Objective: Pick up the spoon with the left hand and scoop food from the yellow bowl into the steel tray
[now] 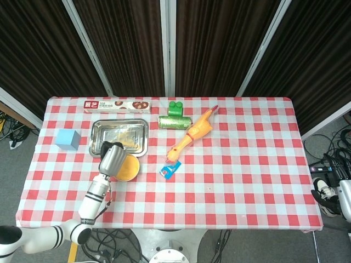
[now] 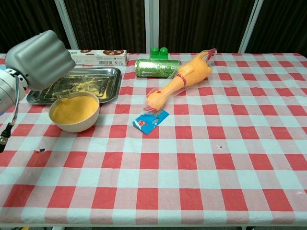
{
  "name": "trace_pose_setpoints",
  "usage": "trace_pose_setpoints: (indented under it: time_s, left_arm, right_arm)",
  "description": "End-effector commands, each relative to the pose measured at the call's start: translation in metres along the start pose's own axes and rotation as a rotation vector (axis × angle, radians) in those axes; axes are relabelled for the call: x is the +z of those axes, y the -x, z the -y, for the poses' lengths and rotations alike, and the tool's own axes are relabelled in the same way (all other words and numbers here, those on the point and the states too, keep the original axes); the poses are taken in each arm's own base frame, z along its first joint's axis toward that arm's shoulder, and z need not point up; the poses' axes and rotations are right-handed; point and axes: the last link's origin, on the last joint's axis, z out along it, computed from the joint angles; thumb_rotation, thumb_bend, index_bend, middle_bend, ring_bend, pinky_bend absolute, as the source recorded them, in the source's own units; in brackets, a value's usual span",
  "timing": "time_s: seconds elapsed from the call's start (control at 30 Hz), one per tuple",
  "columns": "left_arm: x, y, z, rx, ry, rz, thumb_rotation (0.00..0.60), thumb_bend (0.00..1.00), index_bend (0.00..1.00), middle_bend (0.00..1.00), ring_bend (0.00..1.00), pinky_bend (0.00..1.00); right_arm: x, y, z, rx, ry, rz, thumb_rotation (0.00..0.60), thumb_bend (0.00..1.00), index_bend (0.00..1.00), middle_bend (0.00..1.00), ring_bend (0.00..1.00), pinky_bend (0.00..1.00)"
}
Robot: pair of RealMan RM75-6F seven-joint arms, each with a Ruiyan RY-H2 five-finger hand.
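Just above the yellow bowl (image 2: 75,112), the left hand (image 2: 39,58) hovers with fingers curled in; whether they hold the spoon I cannot tell. Behind the bowl, touching it, sits the steel tray (image 2: 111,85) on the table (image 2: 201,158), dusted with yellow food.

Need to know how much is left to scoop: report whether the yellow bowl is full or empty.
Nearly full: in the chest view the yellow bowl holds yellow food up to just under its rim.

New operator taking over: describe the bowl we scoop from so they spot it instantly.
Find the steel tray at the table's far left. Touching its near edge sits the yellow bowl, under the left robot hand. It is the only round dish, filled with smooth orange-yellow food.
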Motion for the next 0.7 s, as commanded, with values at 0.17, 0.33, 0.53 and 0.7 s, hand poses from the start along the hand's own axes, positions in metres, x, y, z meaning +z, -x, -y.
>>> trace_pose_setpoints:
  time_s: [0.17,0.33,0.53,0.7]
  left_arm:
    - [-0.011,-0.016,0.007,-0.062,0.000,-0.056,0.600,0.44,0.74,0.98,0.97,0.98]
    - [-0.005,-0.012,0.007,-0.033,-0.024,-0.031,0.600,0.44,0.74,0.98,0.97,0.98]
    - [-0.003,-0.007,0.001,-0.038,-0.002,-0.034,0.600,0.44,0.78,0.99,0.97,0.98]
    - [-0.004,-0.007,0.004,-0.085,-0.013,-0.058,0.600,0.44,0.78,0.99,0.97,0.98]
  right_arm:
    - [0.001,0.001,0.002,0.002,-0.007,0.003,0.600,0.16,0.00,0.13,0.00,0.04]
    - [0.000,-0.001,0.002,-0.002,-0.003,-0.004,0.600,0.15,0.00,0.13,0.00,0.04]
    - [-0.001,-0.001,0.002,-0.001,-0.003,-0.002,0.600,0.16,0.00,0.13,0.00,0.04]
    - [-0.001,-0.002,0.002,-0.017,0.002,-0.010,0.600,0.16,0.00,0.13,0.00,0.03]
